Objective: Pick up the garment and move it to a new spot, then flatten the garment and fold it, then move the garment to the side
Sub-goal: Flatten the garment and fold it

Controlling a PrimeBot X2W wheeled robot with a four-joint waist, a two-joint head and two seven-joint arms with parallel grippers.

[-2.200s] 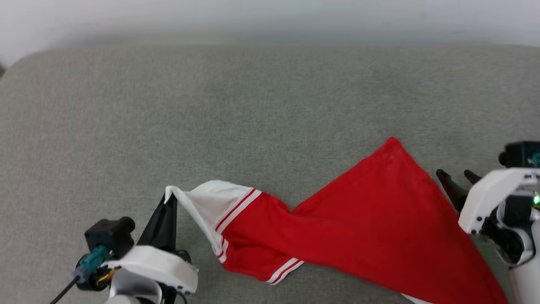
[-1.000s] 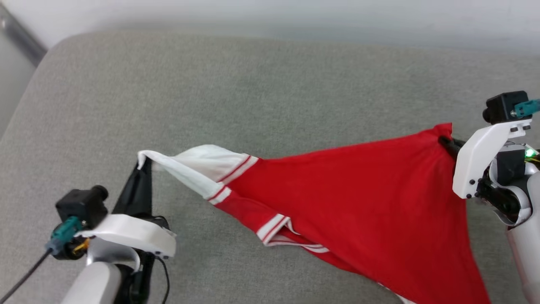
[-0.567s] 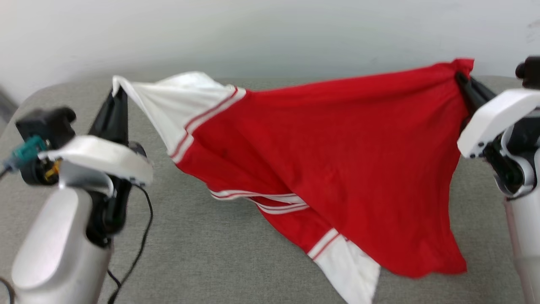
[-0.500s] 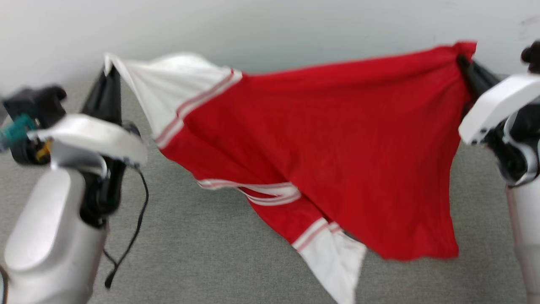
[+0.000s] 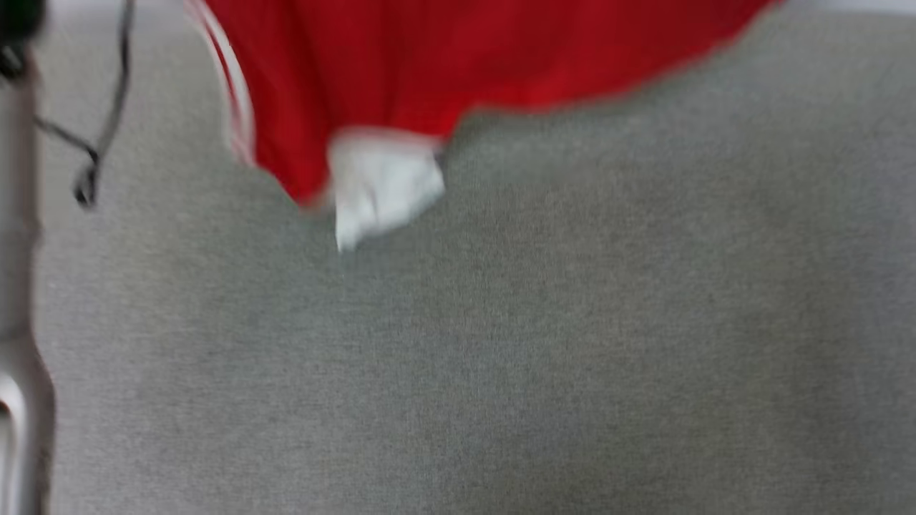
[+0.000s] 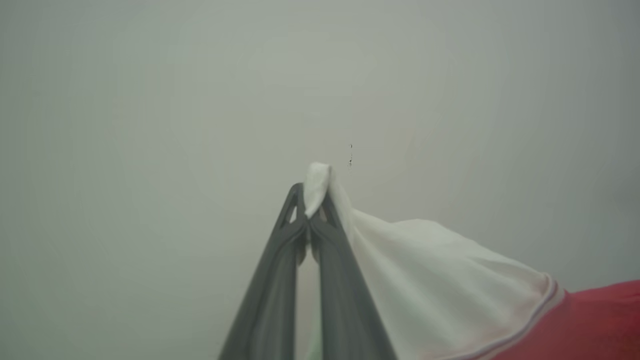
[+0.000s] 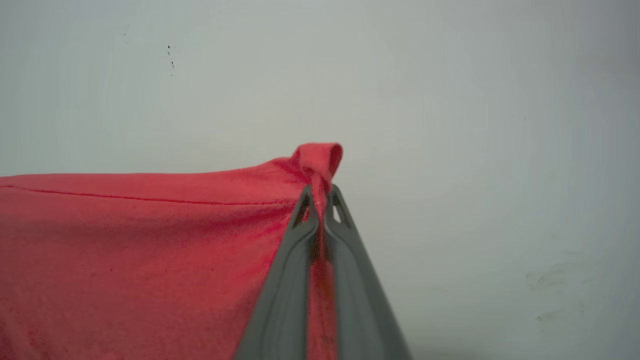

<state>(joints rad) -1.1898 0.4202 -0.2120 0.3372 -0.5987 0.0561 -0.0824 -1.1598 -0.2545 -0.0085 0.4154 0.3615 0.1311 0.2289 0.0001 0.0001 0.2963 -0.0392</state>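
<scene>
Aloft, the garment (image 7: 150, 240) hangs pinched by the left gripper (image 6: 310, 204) and the right gripper (image 7: 320, 194).

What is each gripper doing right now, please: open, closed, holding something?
Left gripper: closed, pinching the tip of a white sleeve of the garment.
Right gripper: closed, pinching a red edge of the garment.

No text, label, brand, number or sign legible anywhere: none on the red and white cloth of the garment (image 5: 401, 64), blurred in the head view and plain in both wrist views, none on the grey surface (image 5: 544, 343) or pale wall (image 6: 150, 100).
</scene>
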